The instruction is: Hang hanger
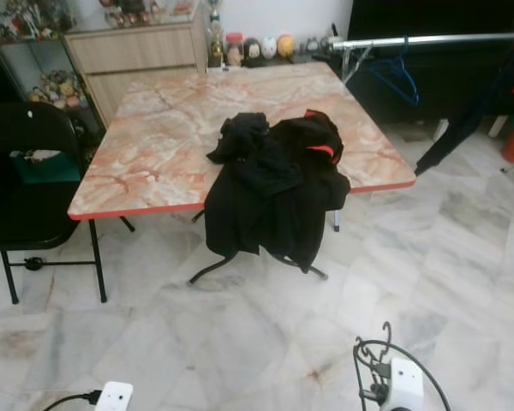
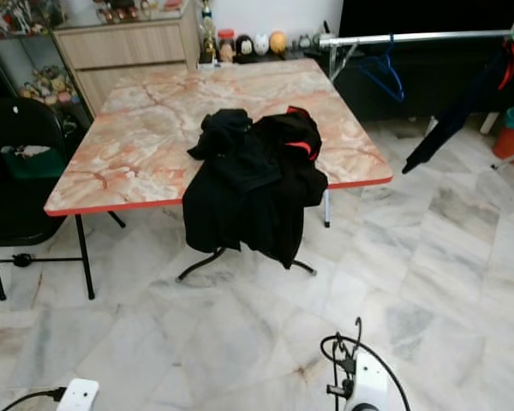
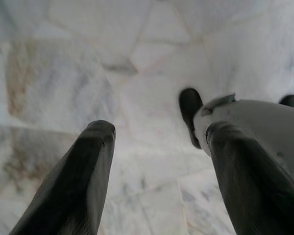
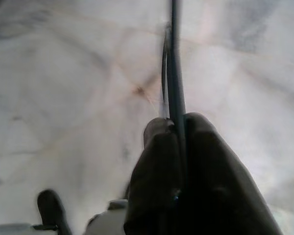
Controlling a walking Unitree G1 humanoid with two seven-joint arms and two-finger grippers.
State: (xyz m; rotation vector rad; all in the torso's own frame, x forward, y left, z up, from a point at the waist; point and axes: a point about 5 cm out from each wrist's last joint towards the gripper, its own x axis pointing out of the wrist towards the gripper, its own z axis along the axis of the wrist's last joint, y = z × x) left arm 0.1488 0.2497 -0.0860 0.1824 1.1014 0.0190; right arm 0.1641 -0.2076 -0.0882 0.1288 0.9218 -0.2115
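One black wire hanger sits clamped between the pressed-together fingers of the right gripper, low at the bottom right of the head view, its hook curling above the white wrist. Left gripper hangs over the marble floor with its fingers spread apart, gripping nothing. At frame centre, black clothing with red trim drapes over the near edge of a marble-patterned table. A silver clothes rail crosses the upper right, carrying a blue hanger and a dark garment. A black folding chair stands at left.
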